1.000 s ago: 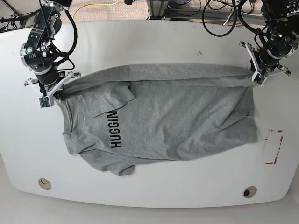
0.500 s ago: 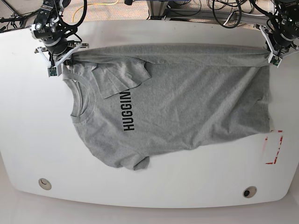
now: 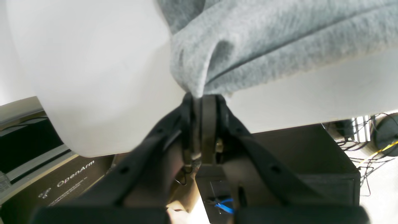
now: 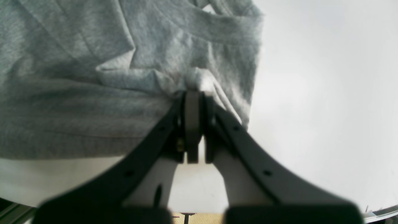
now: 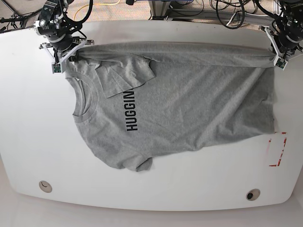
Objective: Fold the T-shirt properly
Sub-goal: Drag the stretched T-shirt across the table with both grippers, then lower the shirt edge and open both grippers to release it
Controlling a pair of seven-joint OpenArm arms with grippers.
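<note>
Stretching flat across the white bench (image 5: 28, 142), the T-shirt (image 5: 189, 104) has just been drawn toward the far edge; my left claw (image 5: 277, 56) and right claw (image 5: 64, 56) each clench a far corner, leaving folding next.

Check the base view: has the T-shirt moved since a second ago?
Yes. The T-shirt has been dragged toward the table's far edge; its hem corner now sits above the red marking, not beside it.
</note>
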